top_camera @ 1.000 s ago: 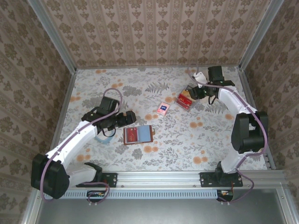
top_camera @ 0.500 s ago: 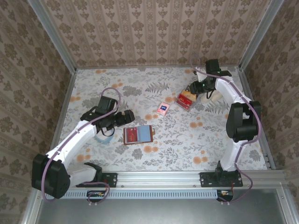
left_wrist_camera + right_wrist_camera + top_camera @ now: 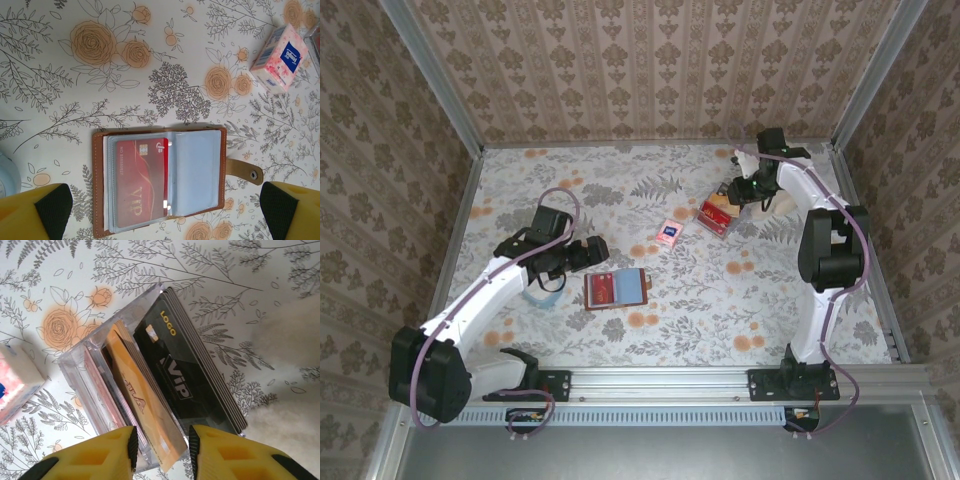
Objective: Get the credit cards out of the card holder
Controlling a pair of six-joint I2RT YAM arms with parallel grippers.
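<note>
The brown card holder (image 3: 616,289) lies open on the table, a red VIP credit card (image 3: 141,182) in its left clear sleeve; the right sleeve (image 3: 195,170) looks empty. My left gripper (image 3: 592,254) hovers just left of it, wide open, and in the left wrist view (image 3: 165,212) the holder lies between its jaws. My right gripper (image 3: 740,192) is at the far right over a clear plastic box (image 3: 80,365) of cards. Its jaws (image 3: 162,440) stand narrowly apart above an orange card (image 3: 137,395), beside a black VIP card (image 3: 185,370).
A pink tissue pack (image 3: 668,233) lies between the holder and the clear box (image 3: 715,216). A pale blue round object (image 3: 535,295) sits under my left arm. Patterned walls enclose the table on three sides.
My right gripper has sunk a little over the clear box and its jaws have narrowed. The left arm and the holder have not moved.
</note>
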